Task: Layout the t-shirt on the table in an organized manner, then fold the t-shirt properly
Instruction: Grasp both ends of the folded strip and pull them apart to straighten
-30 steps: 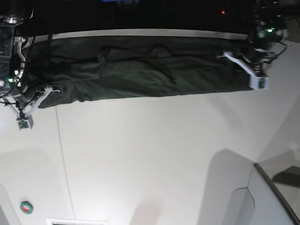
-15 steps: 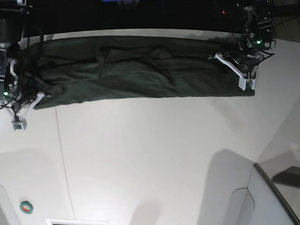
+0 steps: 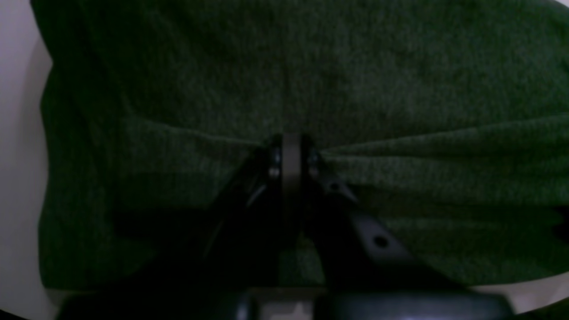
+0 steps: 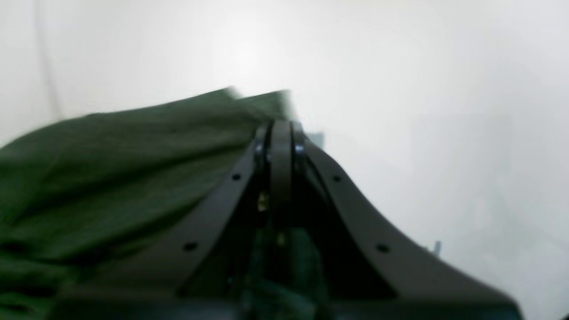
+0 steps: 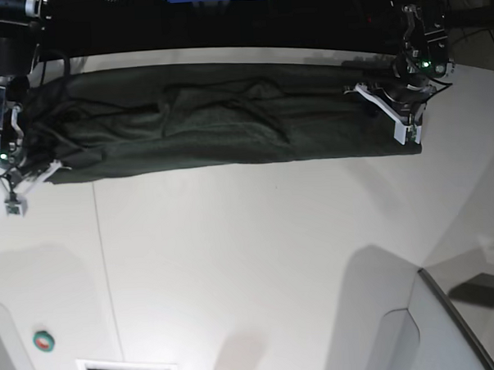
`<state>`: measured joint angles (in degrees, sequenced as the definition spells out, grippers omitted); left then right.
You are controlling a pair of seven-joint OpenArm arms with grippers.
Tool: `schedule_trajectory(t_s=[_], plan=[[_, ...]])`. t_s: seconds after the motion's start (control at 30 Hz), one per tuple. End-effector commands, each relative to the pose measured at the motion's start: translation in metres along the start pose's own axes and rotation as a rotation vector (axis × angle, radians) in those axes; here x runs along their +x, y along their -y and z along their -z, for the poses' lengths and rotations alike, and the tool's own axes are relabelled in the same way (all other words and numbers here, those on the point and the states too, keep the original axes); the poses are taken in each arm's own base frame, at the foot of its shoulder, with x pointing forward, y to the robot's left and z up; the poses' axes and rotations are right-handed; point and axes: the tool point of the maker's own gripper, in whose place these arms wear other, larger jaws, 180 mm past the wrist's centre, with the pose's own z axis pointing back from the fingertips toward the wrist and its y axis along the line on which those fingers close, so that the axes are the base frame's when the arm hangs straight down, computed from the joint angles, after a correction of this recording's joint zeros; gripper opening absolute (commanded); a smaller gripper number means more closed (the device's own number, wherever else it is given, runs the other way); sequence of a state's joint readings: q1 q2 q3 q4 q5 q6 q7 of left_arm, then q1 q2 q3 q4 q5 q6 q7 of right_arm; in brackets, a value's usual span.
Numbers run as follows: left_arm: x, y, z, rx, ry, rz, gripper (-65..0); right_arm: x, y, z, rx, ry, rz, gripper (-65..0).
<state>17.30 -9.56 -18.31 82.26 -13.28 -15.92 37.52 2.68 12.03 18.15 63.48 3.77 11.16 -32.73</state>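
One t-shirt point(image 5: 228, 120), two arms, fingers point(image 3: 291, 153) clamped on cloth.

Table point(image 5: 258, 250) apparently open below the t-shirt point(image 5: 228, 116).

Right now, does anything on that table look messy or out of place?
Yes, the t-shirt is stretched into a long band at the far edge of the table, rumpled with folds in the middle rather than lying flat. Nothing looks spilled or damaged.
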Motion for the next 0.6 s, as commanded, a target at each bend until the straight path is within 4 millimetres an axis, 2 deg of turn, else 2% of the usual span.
schedule_trajectory(t_s=[0.0,0.1,0.2,0.33,0.4,0.47,0.57], plan=[[-0.016,-0.008,-0.003,0.031,-0.067,0.018,-65.0,0.021,0.007,-0.004,-0.012,0.052,-0.004,-65.0],[-0.001,-0.005,-0.008,0.030,-0.024,0.034,-65.0,0.026,0.007,-0.007,-0.002,0.068,-0.012,-65.0],[0.017,-0.001,-0.016,0.029,0.029,0.056,-65.0,0.039,0.003,-0.020,0.005,0.127,-0.038,-65.0],[0.049,0.004,-0.029,0.030,0.115,0.087,-65.0,0.064,0.002,-0.047,-0.005,0.229,-0.078,-65.0],[0.063,0.007,-0.037,0.033,0.157,0.102,-65.0,0.070,-0.006,-0.062,-0.002,0.280,-0.089,-65.0],[0.077,-0.010,-0.053,0.077,0.212,0.075,-65.0,0.070,-0.010,-0.079,-0.006,0.318,-0.110,-65.0],[0.089,-0.044,-0.073,0.108,0.299,-0.084,-65.0,0.066,-0.012,-0.096,-0.011,0.349,-0.134,-65.0]])
